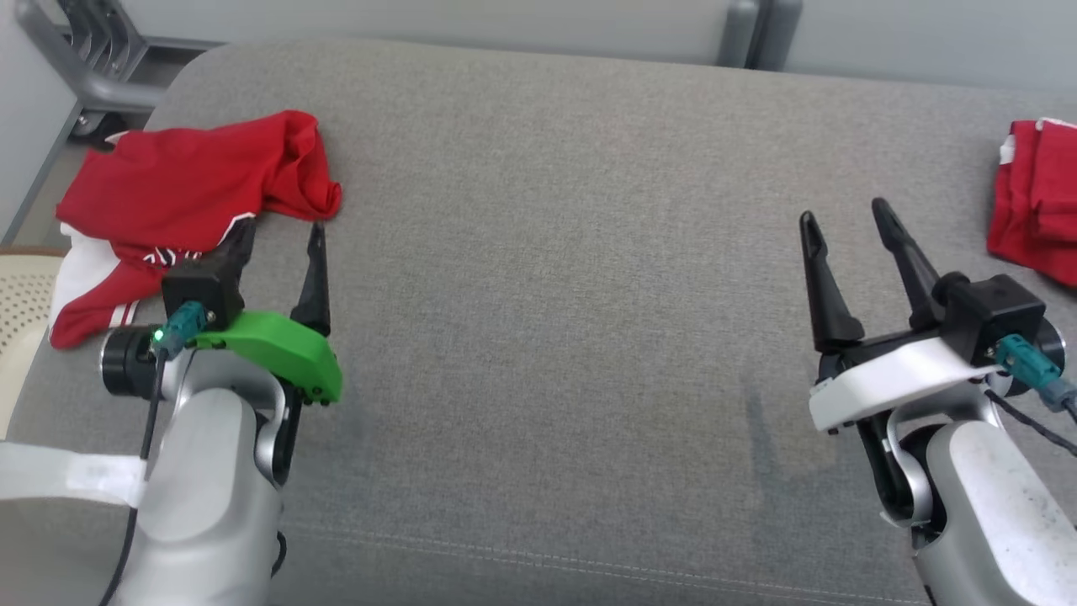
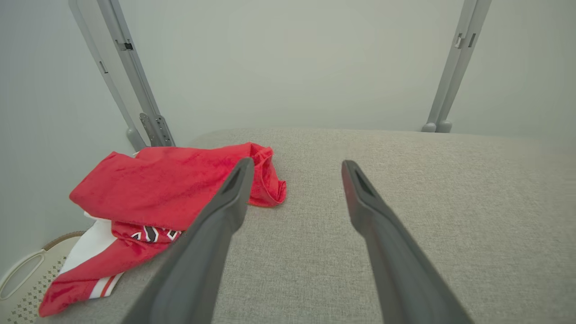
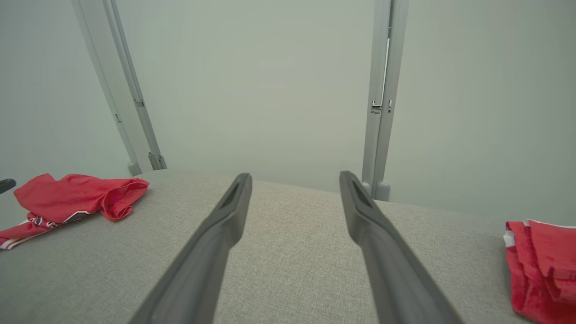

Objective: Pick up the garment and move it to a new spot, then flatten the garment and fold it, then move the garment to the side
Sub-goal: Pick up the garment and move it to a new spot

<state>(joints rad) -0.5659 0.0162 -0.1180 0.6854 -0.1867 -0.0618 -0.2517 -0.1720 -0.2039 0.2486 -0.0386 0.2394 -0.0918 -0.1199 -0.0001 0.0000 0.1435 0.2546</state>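
A crumpled red garment (image 1: 185, 189) with white trim and lettering lies at the far left of the grey padded surface (image 1: 547, 252), partly over its left edge. My left gripper (image 1: 279, 231) stands open just in front of it. One fingertip is at the garment's near hem, the other over bare fabric. In the left wrist view the garment (image 2: 166, 189) sits left of the open left gripper (image 2: 297, 164), behind the left finger. My right gripper (image 1: 844, 212) is open and empty over the surface at the right. The right wrist view shows that gripper (image 3: 294, 175) open, with the garment (image 3: 76, 195) far to its left.
A folded red cloth (image 1: 1039, 202) lies at the surface's right edge, also in the right wrist view as the folded cloth (image 3: 544, 265). A cream perforated basket (image 1: 21, 295) stands below the left edge. Grey frame posts (image 2: 135, 90) rise behind the surface.
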